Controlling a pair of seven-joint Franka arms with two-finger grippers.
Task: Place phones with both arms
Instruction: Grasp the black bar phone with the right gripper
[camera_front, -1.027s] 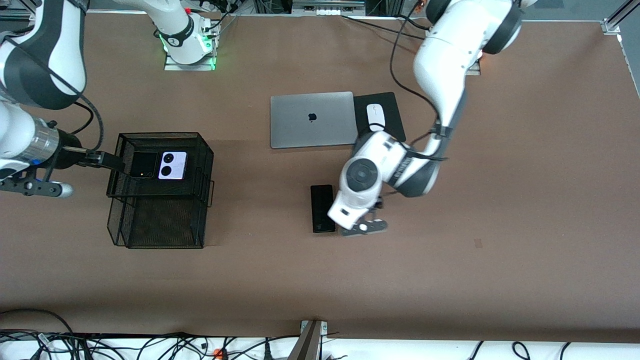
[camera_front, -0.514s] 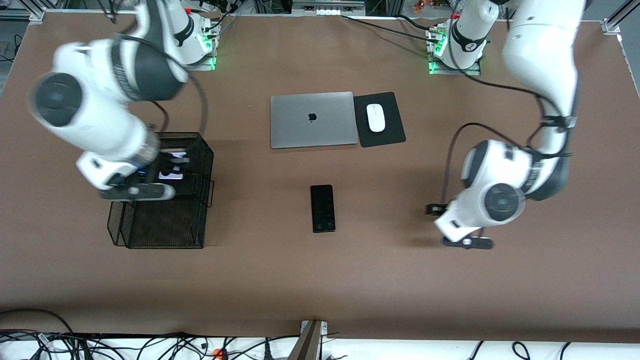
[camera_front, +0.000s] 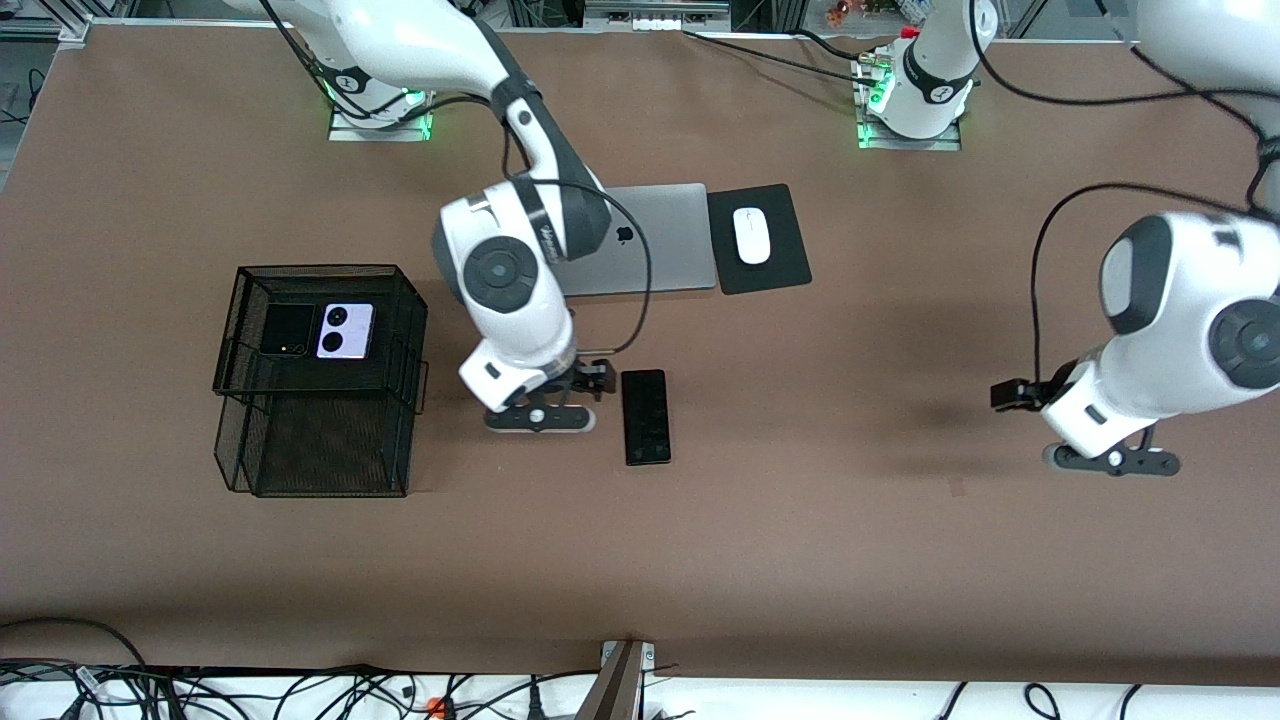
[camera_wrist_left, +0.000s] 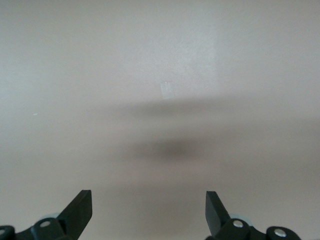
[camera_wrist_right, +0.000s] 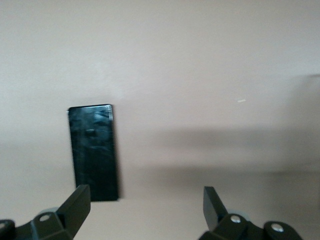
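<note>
Right gripper (camera_front: 537, 417) hung open, empty, just beside the long black phone (camera_front: 646, 416) at mid-worktop, probably lining up a grasp. Left gripper (camera_front: 1110, 461) was moving, open, near its worktop end. Two phones (camera_front: 317, 330) lay atop the mesh rack (camera_front: 300, 440).
</note>
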